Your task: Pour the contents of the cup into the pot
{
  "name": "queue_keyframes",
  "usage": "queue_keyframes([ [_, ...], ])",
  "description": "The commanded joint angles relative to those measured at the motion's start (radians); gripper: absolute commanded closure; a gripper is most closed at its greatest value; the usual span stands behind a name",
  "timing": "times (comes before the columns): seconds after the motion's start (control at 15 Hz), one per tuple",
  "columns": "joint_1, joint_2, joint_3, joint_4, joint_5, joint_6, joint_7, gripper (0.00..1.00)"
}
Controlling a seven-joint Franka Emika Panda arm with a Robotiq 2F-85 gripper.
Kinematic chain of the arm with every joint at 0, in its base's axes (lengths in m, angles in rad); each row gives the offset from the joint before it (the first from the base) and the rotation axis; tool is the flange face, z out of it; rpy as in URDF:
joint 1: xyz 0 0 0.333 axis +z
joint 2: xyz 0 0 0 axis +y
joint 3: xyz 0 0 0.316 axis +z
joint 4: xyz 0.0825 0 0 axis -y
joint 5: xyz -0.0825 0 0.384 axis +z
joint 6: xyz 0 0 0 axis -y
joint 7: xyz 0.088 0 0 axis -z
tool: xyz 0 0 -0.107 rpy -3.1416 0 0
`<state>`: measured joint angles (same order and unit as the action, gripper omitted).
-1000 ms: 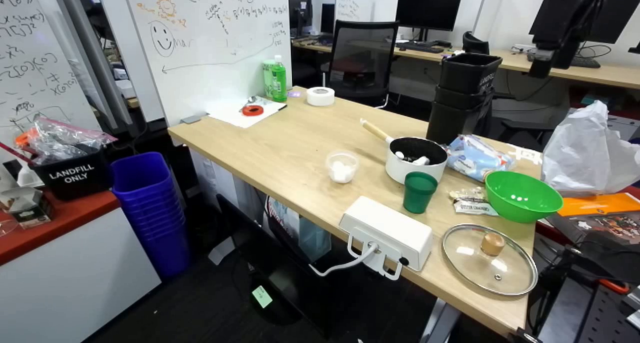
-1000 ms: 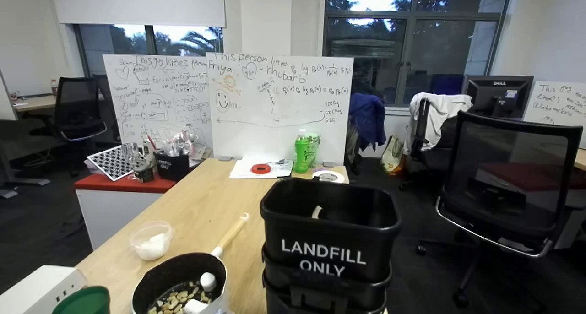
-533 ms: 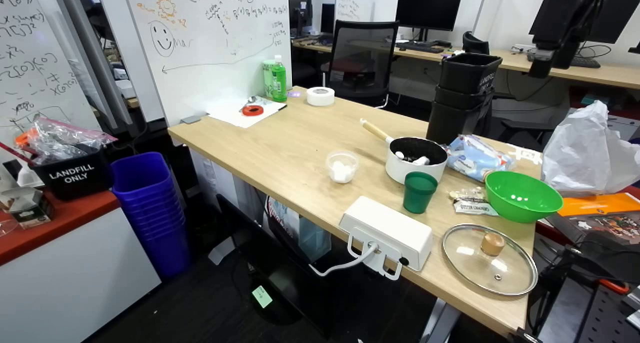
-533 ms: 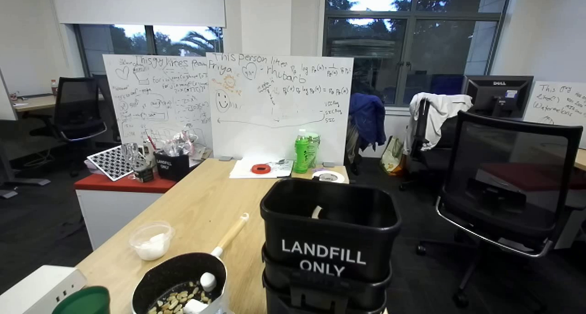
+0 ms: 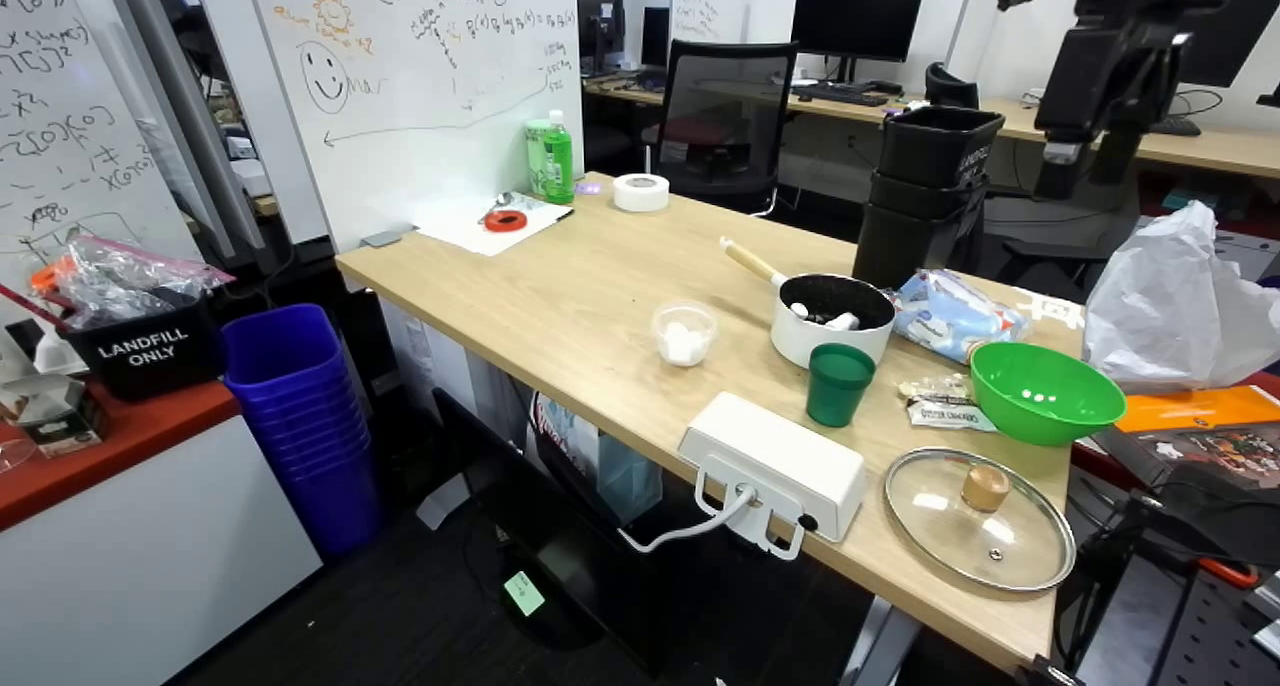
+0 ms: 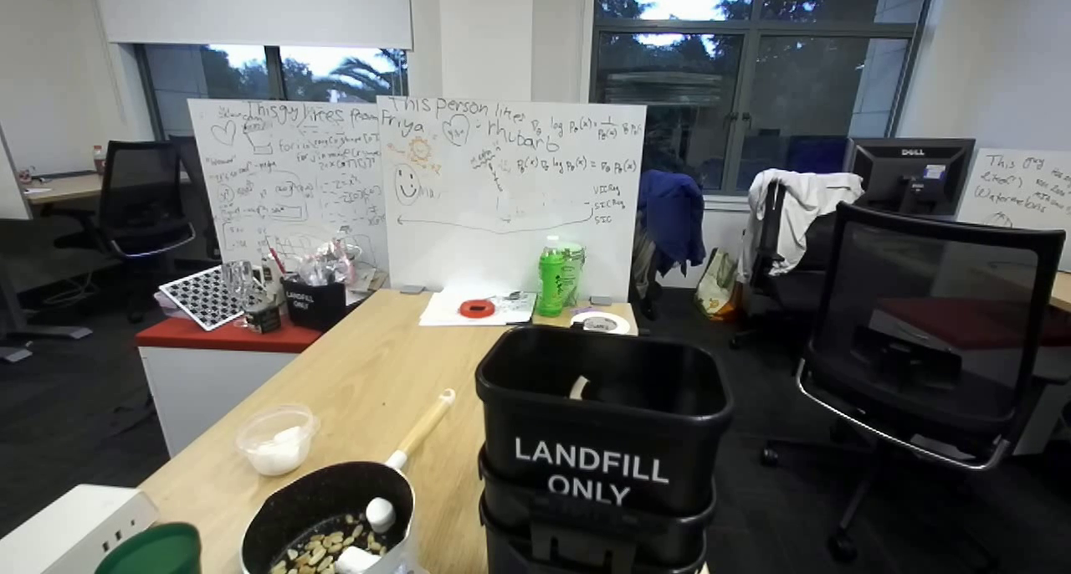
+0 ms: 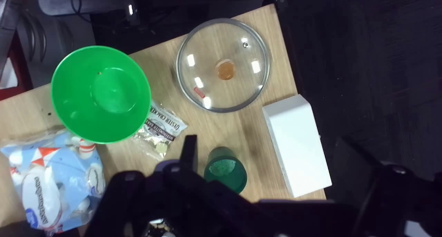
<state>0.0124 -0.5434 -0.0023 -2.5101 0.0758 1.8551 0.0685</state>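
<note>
Robotiq gripper (image 7: 268, 142), jaws spread wide
Hangs well apart from the dark green tumbler (image 5: 837, 396) near an edge of the table (image 5: 560, 286).

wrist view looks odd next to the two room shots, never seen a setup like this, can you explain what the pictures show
The dark shape at the top of an exterior view is the gripper, a robot's two-fingered hand. Two pictures come from cameras out in the room; the wrist view is from a camera on the robot's wrist, looking down past the fingers.

On the wooden table are a dark green cup, a white pot, a bright green bowl, a glass lid and a cracker packet, with a white box at the edge.

Nothing is held: the fingers stand apart, and the cup sits upright on the table.
</note>
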Motion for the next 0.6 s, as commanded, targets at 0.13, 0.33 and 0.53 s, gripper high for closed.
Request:
queue_keyframes([
  [0.13, 0.007, 0.113, -0.003, 0.025, 0.099, -0.098, 0.013, 0.00],
  [0.33, -0.002, 0.100, 0.007, 0.002, 0.085, -0.062, 0.024, 0.00],
  [0.53, -0.001, 0.102, 0.007, 0.009, 0.086, -0.072, 0.024, 0.00],
])
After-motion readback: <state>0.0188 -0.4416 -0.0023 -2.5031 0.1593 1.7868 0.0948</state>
